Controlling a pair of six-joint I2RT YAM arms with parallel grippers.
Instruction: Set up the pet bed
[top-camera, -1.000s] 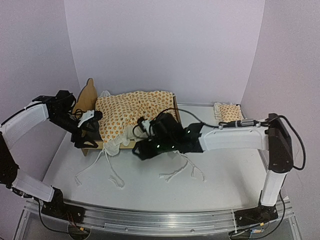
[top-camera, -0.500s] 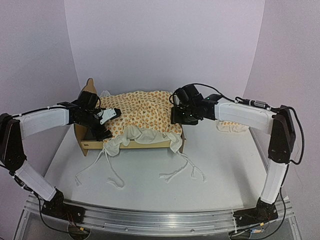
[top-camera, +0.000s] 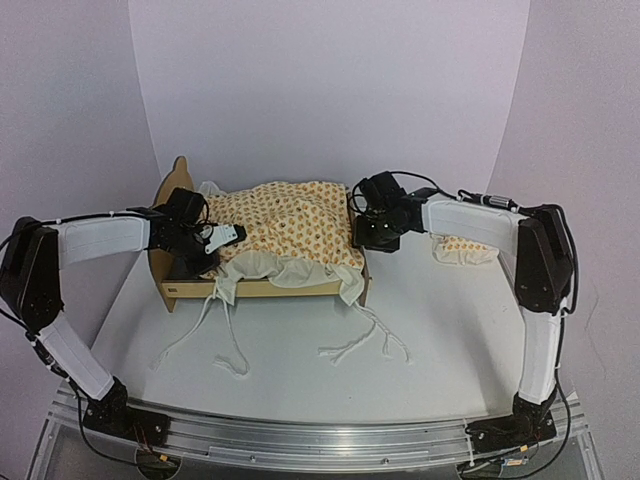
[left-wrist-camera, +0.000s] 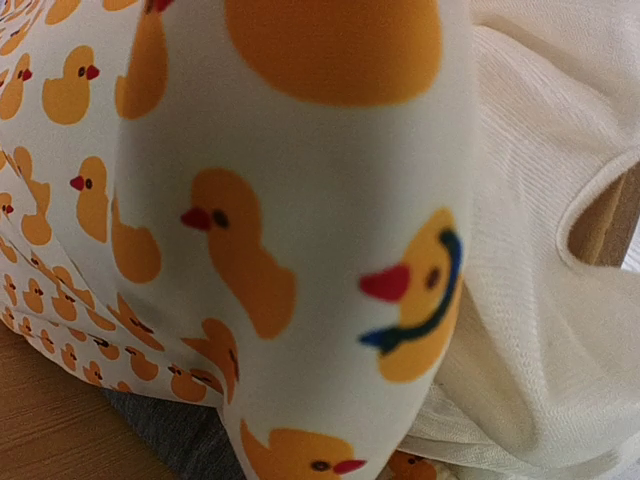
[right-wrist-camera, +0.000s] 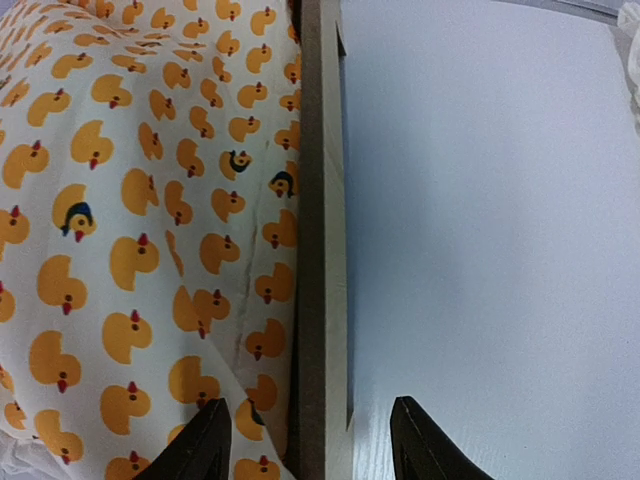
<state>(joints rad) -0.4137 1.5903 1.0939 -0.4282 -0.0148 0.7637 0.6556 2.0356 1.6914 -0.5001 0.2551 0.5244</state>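
Note:
The pet bed (top-camera: 280, 288) stands at the back left of the table, its cloud-shaped headboard (top-camera: 172, 188) on the left. A duck-print mattress cushion (top-camera: 290, 222) with a white ruffle lies on it. My left gripper (top-camera: 222, 238) rests on the cushion's front left part. In the left wrist view a raised fold of the cushion (left-wrist-camera: 300, 200) fills the frame and hides the fingers; beside it are the ruffle (left-wrist-camera: 545, 250) and a strip of grey base (left-wrist-camera: 180, 440). My right gripper (right-wrist-camera: 312, 440) is open and straddles the footboard (right-wrist-camera: 322, 200), one fingertip (right-wrist-camera: 205, 445) over the cushion (right-wrist-camera: 130, 200), the other over the table.
The small matching pillow (top-camera: 462, 248) lies on the table right of the bed, behind the right forearm. White tie strings (top-camera: 360, 340) trail from the ruffle over the table in front of the bed. Purple walls close in the back and sides.
The left gripper slid onto the cushion and closed on a fold. The right arm swung from the bed's front round to the footboard, its jaws narrowing a little.

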